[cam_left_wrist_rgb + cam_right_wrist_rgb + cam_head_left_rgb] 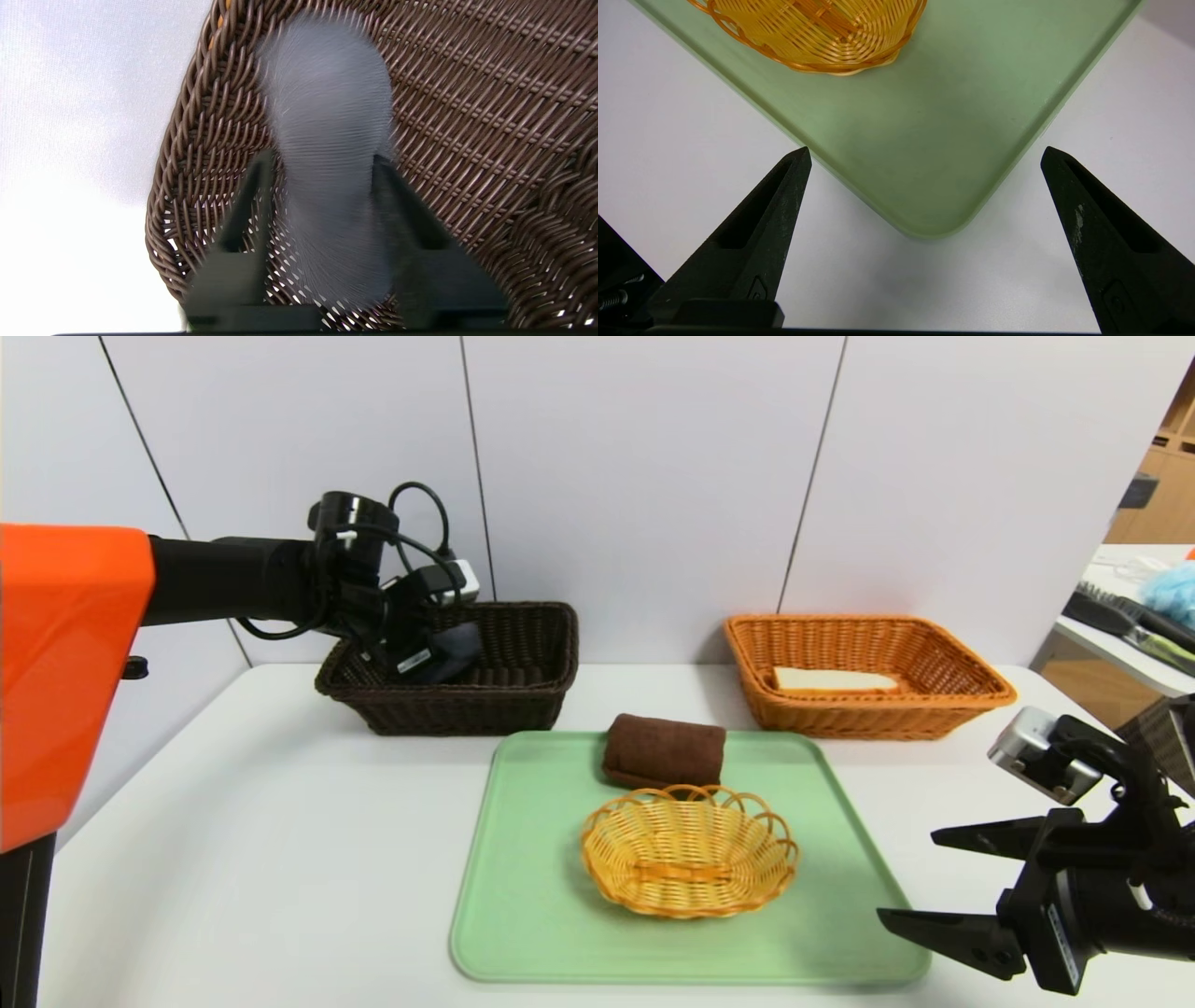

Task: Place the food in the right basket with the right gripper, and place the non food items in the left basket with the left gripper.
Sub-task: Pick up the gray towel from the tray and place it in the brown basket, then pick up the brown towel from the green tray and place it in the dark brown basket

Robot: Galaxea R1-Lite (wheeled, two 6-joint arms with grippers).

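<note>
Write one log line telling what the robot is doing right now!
left gripper: over dark brown wicker basket, fingers around grey fuzzy object | right gripper: open, idle near green plastic tray

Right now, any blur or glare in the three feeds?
Left wrist view: the grey object between the left end effector fingers is motion-smeared, brown basket weave sharper. Head and right wrist views: sharp, no glare, soft shadow on the green tray.

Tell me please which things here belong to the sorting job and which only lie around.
Job: left gripper, grey item between its fingers, dark basket, orange basket holding bread, brown towel, small yellow basket, green tray, right gripper.

Around: brush, blue fluffy thing on the side table.
</note>
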